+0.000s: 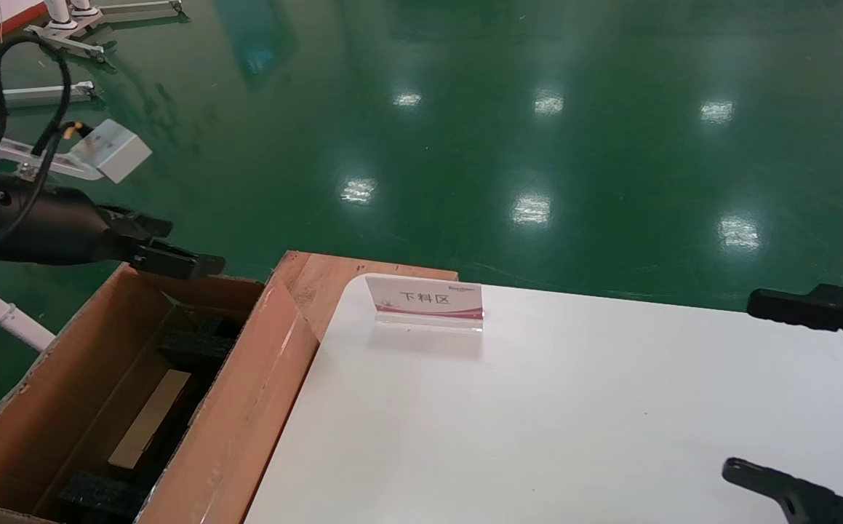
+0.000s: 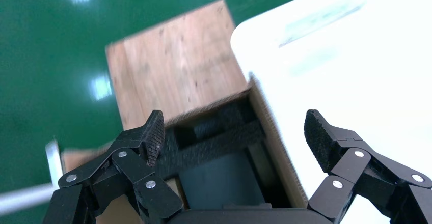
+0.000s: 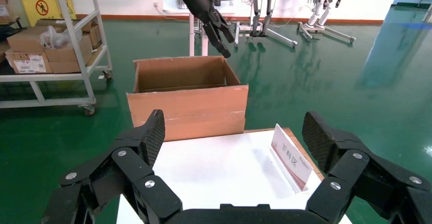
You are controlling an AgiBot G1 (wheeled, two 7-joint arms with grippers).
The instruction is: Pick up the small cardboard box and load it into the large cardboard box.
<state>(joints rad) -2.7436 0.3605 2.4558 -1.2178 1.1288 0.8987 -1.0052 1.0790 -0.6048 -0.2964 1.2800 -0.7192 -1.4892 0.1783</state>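
The large cardboard box (image 1: 246,393) stands open on the floor against the left end of the white table (image 1: 537,422); it also shows in the right wrist view (image 3: 186,107). Black foam pieces (image 1: 196,348) line its inside. Between them lies a tan flat strip (image 1: 148,418); I cannot tell whether it is the small cardboard box. My left gripper (image 1: 166,244) hovers open and empty over the box's far end, with the foam (image 2: 219,142) below its jaws. My right gripper (image 1: 745,386) is open and empty above the table's right end.
A slanted acrylic sign (image 1: 425,298) stands near the table's far left corner. A brown board (image 1: 319,280) lies beside the box's far corner. A wheeled shelf with cartons (image 3: 51,46) and robot stands are farther off on the green floor.
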